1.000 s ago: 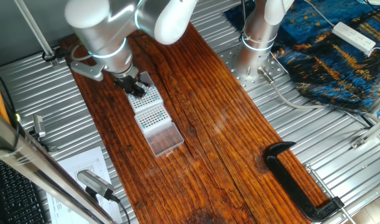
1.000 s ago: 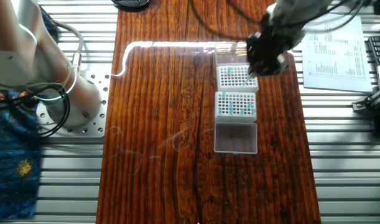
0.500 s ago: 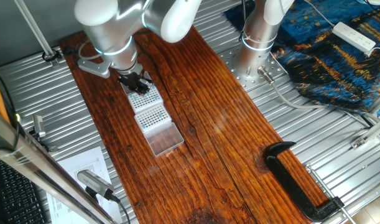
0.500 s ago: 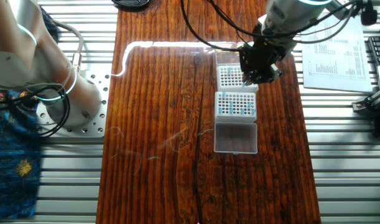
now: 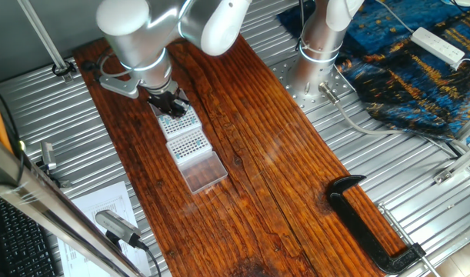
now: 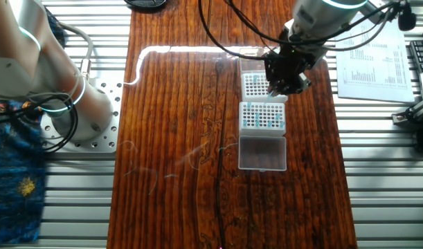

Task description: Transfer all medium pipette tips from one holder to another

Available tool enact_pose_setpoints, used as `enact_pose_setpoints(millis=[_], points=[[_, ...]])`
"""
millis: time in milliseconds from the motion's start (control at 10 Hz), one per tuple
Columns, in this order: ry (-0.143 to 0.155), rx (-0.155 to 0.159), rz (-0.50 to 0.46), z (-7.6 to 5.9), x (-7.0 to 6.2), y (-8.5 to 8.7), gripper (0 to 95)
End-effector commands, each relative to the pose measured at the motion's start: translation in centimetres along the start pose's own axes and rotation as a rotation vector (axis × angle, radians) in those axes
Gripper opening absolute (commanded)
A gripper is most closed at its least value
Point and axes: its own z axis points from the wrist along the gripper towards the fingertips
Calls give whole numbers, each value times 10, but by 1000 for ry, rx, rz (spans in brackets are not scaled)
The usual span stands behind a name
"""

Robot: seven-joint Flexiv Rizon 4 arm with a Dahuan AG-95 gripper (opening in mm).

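Item: medium pipette tips (image 6: 258,116), bluish dots in rack just beyond end effector (image 6: 279,84); second rack (image 6: 255,85) beneath it. End effector state: nearly closed, apparently pinching a tip. Handling, judged: tips light, rigid, slippery, thin-walled; you grip upper collar, pull straight up.

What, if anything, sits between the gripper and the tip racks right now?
A pipette tip, apparently pinched at the fingertips. The gripper hangs directly over the far rack, and the near rack with its pipette tips sits right beside it, the open lid lying past them.
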Motion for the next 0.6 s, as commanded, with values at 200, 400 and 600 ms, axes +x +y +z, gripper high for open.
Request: enact_pose_setpoints(millis=[200,400,600], points=[[-1,1,1,2,2,1,0],[-3,1,0,3,2,1,0],[-5,0,-5,4,2,1,0]])
